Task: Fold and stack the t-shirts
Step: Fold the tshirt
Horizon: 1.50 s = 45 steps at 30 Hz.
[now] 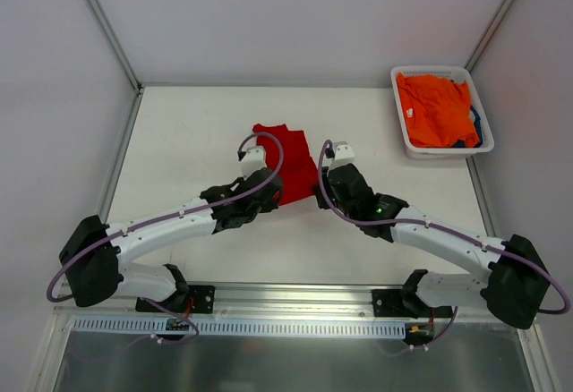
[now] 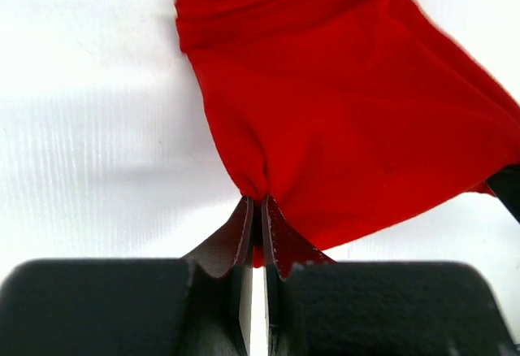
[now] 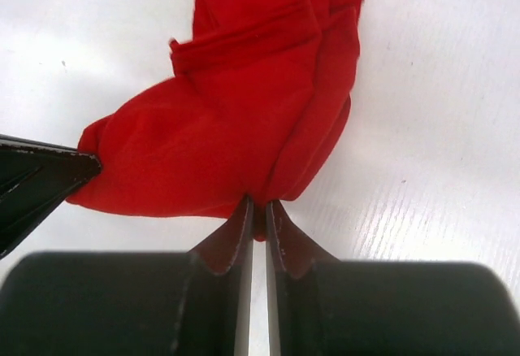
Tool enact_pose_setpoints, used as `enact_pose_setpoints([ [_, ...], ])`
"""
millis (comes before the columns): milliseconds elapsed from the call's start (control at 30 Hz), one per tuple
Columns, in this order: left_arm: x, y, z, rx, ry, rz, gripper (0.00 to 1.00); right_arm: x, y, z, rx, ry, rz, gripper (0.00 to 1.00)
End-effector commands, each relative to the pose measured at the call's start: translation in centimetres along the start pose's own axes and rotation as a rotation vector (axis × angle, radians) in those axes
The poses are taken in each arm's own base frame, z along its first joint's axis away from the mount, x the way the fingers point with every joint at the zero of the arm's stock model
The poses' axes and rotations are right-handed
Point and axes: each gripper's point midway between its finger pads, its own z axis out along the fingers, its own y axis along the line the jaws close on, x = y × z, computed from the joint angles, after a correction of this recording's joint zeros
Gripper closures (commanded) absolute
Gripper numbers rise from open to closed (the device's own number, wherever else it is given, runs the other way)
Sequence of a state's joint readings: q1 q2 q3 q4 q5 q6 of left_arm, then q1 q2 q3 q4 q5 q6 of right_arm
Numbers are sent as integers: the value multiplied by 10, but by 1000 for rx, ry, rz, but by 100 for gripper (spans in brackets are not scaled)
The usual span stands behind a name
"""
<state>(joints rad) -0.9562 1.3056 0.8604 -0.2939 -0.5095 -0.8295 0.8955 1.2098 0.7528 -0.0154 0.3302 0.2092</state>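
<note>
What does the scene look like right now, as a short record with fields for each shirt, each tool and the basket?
red t-shirt: partly folded, near end stretched between both tools, middle of the table
left tool: shut on the red t-shirt's near edge
right tool: shut on the same shirt's near edge
orange t-shirt: crumpled in the white basket
dark blue cloth: glimpsed beneath the orange t-shirt
white basket: far right corner
folded stack: none visible

No legible text, label or number anywhere.
</note>
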Motion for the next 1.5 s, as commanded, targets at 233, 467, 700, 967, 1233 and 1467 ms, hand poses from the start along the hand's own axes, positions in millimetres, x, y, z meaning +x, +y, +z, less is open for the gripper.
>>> enact_pose_setpoints([
  [233, -72, -6, -30, -10, -158, 36, 100, -73, 19, -19, 1, -139, -91, 100],
  [467, -99, -3, -15, -65, -185, 56, 100, -94, 21, 3, 37, -141, -144, 100],
  [700, -124, -3, 12, -88, -201, 70, 100, -105, 8, 34, 73, -123, -163, 100],
  [967, -153, -2, 45, -110, -211, 82, 100, -126, -21, 61, 114, -129, -144, 100],
  [1233, -177, -2, 79, -115, -208, 92, 100, -141, -41, 93, 122, -108, -129, 100],
  [1467, -193, 10, 113, -136, -200, 92, 100, -153, -54, 132, 117, -114, -109, 100],
])
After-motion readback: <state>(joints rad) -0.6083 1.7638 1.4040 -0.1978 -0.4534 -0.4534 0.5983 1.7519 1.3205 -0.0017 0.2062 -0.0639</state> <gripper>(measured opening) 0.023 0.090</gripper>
